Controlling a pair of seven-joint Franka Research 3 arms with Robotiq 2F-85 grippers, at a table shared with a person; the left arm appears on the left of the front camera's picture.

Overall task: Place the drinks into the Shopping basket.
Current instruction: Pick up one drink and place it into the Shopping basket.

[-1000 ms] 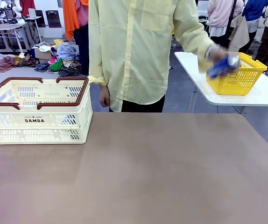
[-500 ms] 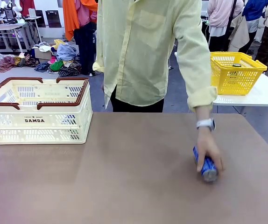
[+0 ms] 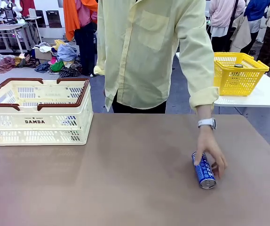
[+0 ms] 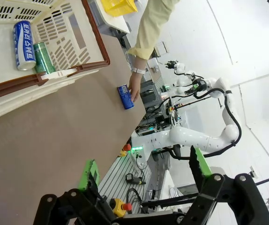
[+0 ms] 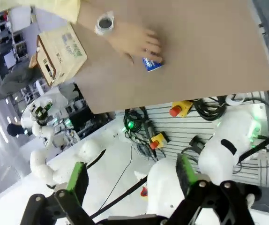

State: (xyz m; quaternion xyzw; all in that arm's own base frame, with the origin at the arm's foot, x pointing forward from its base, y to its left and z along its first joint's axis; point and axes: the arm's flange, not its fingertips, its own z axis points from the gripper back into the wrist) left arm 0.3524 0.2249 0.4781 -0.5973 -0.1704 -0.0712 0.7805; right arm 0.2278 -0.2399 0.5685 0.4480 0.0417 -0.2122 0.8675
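Blue can [image 3: 204, 170] is newly laid sideways near the table's [image 3: 125, 188] right edge, touched by a hand [image 3: 210, 151]. Left claw [image 4: 144, 166] and right claw [image 5: 132, 176] are held open; pickup toward the basket [image 3: 12, 123] is enabled.

A bright yellow mesh basket [image 3: 240, 75] sits on a white side table [image 3: 266, 96] (far right), with heaped clothes [image 3: 59, 59] on the floor beyond the brown tabletop [image 3: 125, 179].
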